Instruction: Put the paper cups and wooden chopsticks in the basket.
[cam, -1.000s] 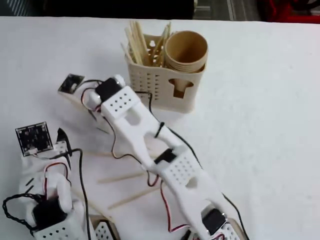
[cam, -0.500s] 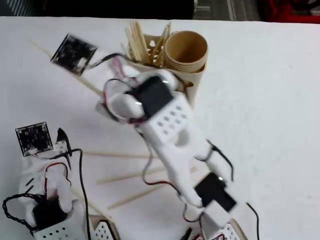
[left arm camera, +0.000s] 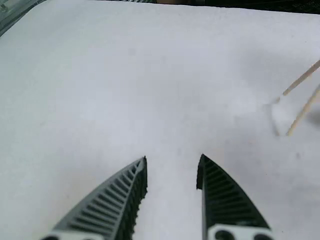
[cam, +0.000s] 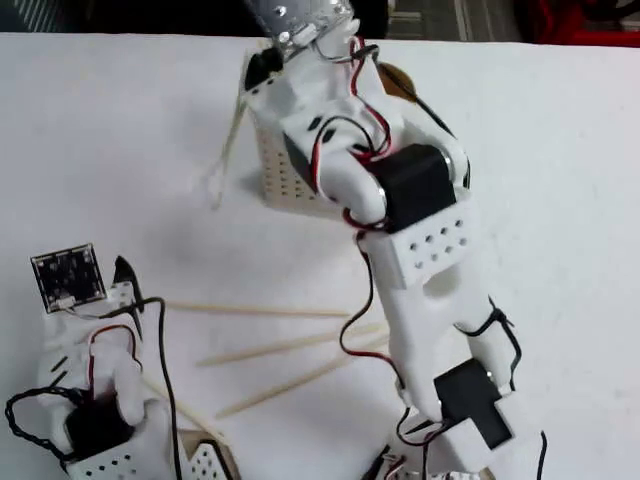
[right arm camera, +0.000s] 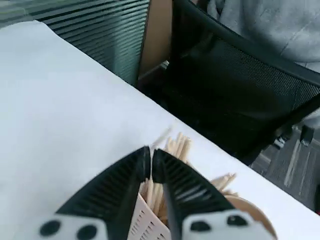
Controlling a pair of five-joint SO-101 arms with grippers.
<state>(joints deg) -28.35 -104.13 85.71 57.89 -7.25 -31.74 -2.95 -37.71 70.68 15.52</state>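
From above, my right gripper (cam: 262, 70) is raised over the far corner of the basket (cam: 285, 170), its jaws pressed together on the top end of a chopstick (cam: 230, 135). That stick slants down outside the basket's wall, with its lower end near the table (cam: 540, 150). My right arm covers most of the basket, and the brown rim of a cup (cam: 400, 80) peeks out beside it. Three loose chopsticks (cam: 270, 348) lie flat on the cloth between my two arms, well apart from the basket. My left gripper (cam: 125, 280) sits low at the near edge, just beside them. From my left wrist, that gripper's jaws are spread with bare table between the tips, and they pinch nothing. The ends of two loose chopsticks show off to one side, apart from the tips. From my right wrist, the jaws are together with only a thin slit between them. Beneath them stand the bundled chopsticks (right arm camera: 175, 145) upright inside the basket, with the cup's rim next to them in the same basket.
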